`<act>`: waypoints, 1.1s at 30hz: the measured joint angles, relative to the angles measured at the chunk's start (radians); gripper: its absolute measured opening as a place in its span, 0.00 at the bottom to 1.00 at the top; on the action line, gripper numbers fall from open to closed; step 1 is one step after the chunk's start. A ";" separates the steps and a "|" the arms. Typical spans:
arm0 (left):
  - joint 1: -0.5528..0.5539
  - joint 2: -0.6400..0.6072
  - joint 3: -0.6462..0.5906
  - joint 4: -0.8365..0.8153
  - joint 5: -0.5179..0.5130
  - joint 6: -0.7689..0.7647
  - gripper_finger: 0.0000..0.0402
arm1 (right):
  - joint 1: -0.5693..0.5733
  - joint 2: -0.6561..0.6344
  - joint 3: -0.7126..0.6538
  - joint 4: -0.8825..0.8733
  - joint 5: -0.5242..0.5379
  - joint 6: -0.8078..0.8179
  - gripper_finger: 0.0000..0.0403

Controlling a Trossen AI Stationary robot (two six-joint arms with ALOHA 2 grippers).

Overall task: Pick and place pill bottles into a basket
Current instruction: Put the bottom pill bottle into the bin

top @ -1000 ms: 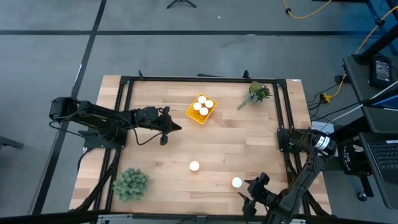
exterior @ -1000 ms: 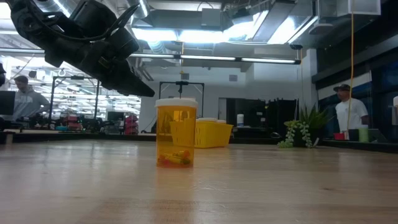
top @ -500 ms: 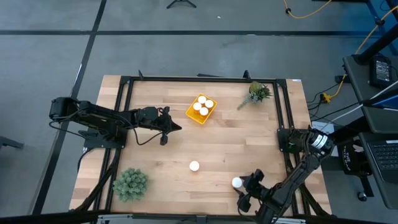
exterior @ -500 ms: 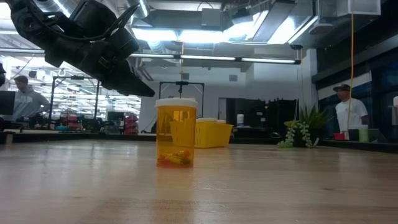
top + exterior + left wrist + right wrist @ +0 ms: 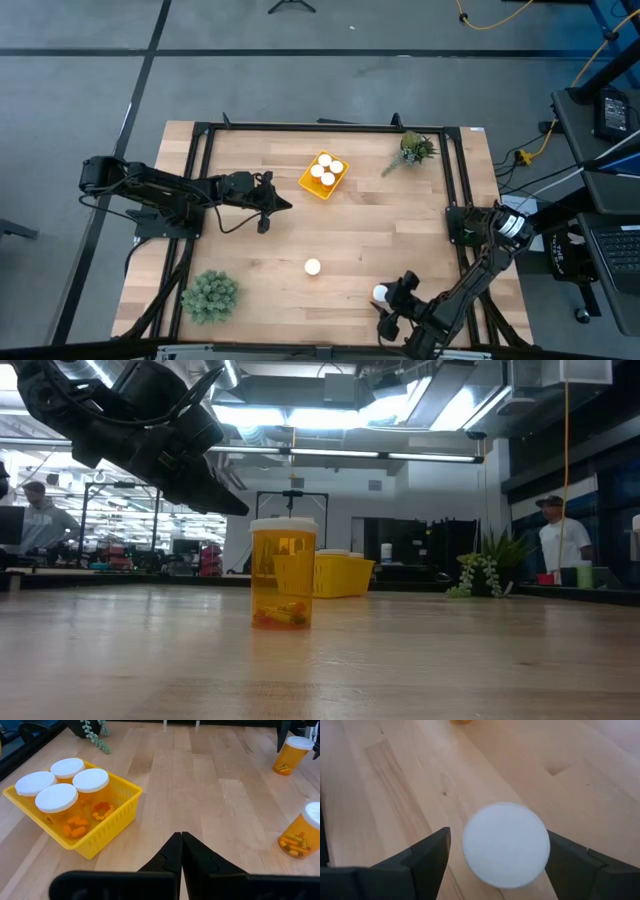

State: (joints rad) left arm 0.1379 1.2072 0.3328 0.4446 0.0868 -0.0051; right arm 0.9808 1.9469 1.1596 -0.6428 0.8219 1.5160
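Note:
The yellow basket (image 5: pixel 322 176) stands at the table's far middle with several white-capped orange pill bottles (image 5: pixel 57 800) upright inside it. Two more bottles stand upright on the wood: one in the near middle (image 5: pixel 312 267), one toward the near right (image 5: pixel 380 294). My right gripper (image 5: pixel 389 304) is open at that near-right bottle, and its white cap (image 5: pixel 506 844) shows between the two fingers, one on either side. My left gripper (image 5: pixel 181 846) is shut and holds nothing; it hangs above the table left of the basket (image 5: pixel 95 840).
A bushy green plant (image 5: pixel 210 295) sits at the near left and a smaller one (image 5: pixel 412 150) at the far right. Black frame rails (image 5: pixel 455 180) run along the table's sides. Bare wood lies between the basket and the loose bottles. People stand in the room beyond.
My right gripper has gone toward the table's left edge and a little down, still open, and its fingers now stand on either side of the near-right bottle. The bottle has stayed where it was.

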 joint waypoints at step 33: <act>0.000 0.000 0.000 0.000 0.000 -0.011 0.03 | 0.002 -0.002 0.004 -0.032 -0.023 0.001 0.55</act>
State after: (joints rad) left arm 0.1379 1.2072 0.3328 0.4446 0.0868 -0.0158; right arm 0.9829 1.9450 1.1633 -0.6746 0.7990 1.5166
